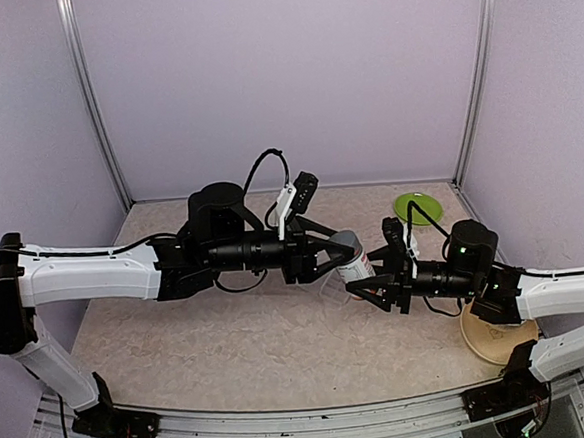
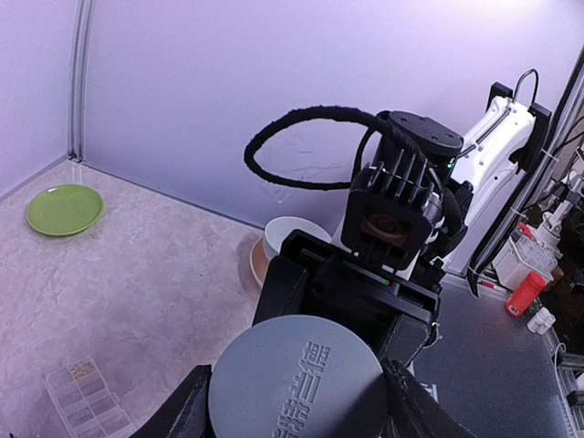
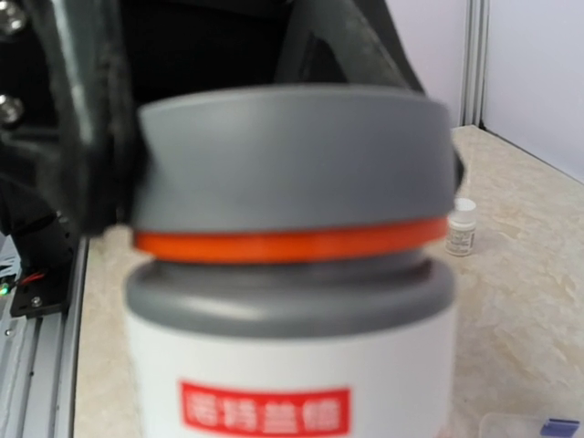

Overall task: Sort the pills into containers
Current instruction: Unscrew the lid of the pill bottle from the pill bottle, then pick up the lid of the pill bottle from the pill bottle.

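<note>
A white pill bottle [image 1: 356,268] with a red label hangs in the air between both arms. My left gripper [image 2: 297,394] is shut on its grey cap [image 2: 297,379], one finger [image 2: 182,412] pressed to each side. An orange ring [image 3: 292,245] shows under the cap [image 3: 292,155]. My right gripper [image 1: 365,288] is shut on the bottle's body [image 3: 292,365], which hides its fingers in the right wrist view. The clear pill box with its row of containers [image 2: 87,397] lies on the table below. No pills are visible.
A green plate [image 1: 418,207] sits at the back right, also in the left wrist view [image 2: 64,208]. A white bowl [image 2: 292,233] on a tan plate [image 1: 496,337] stands by the right arm. A small white bottle [image 3: 463,226] stands on the table.
</note>
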`<move>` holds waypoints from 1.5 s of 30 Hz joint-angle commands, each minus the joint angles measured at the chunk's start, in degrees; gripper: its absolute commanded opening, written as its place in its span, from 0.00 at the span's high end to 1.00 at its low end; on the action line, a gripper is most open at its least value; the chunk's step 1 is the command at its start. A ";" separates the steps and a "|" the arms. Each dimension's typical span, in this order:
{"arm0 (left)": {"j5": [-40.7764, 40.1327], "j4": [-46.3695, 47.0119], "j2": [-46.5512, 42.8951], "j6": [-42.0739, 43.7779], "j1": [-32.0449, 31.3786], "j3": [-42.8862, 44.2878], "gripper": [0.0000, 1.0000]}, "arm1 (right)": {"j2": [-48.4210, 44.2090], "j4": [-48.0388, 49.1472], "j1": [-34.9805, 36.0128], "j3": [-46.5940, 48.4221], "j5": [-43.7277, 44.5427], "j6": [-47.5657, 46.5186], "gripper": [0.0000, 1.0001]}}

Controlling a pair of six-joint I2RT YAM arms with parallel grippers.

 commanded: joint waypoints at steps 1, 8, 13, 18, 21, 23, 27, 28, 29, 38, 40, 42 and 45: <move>0.35 1.93 -1.05 -0.69 0.45 -0.47 0.49 | -0.98 2.58 0.55 -0.32 0.24 0.06 0.73; -3.33 0.42 -1.22 -1.97 0.34 0.05 0.56 | -0.49 1.58 0.59 -0.36 3.01 -0.59 0.73; -7.73 -2.79 -1.31 -4.49 0.09 1.23 0.59 | 0.20 -1.82 0.58 0.73 7.42 -2.18 0.74; -12.11 -4.78 -1.29 -9.10 0.07 1.52 0.60 | 0.70 -3.02 0.59 0.74 9.94 -3.32 0.74; -14.12 -5.53 -1.59 -9.67 0.07 1.28 0.60 | 0.53 -2.29 0.62 0.21 10.13 -3.56 0.74; -15.33 -6.10 -2.10 -9.91 0.20 1.28 0.60 | 0.43 -2.30 0.58 0.00 10.27 -3.73 0.74; -18.04 -7.14 -3.57 -9.91 0.25 1.04 0.60 | 0.79 -2.33 0.59 -0.12 10.81 -4.20 0.74; -18.93 -7.52 -3.93 -9.94 0.29 1.00 0.60 | 0.99 -2.23 0.56 -0.11 10.94 -4.22 0.74; -19.75 -7.92 -4.13 -9.95 0.42 0.99 0.61 | 1.27 -2.28 0.55 -0.04 11.06 -4.30 0.74; -22.73 -9.98 -5.52 -11.62 0.90 0.73 0.64 | 2.06 -1.95 0.59 -0.04 11.15 -4.45 0.74; -23.26 -10.25 -5.60 -11.60 1.44 0.27 0.64 | 1.87 -1.94 0.63 0.05 10.96 -4.58 0.74; -23.75 -10.47 -5.70 -11.61 2.20 -0.49 0.64 | 1.48 -2.06 0.55 0.06 10.95 -4.66 0.74; -26.35 -10.77 -6.24 -11.20 3.19 -2.34 0.64 | 0.37 -2.44 0.56 0.07 10.97 -4.63 0.74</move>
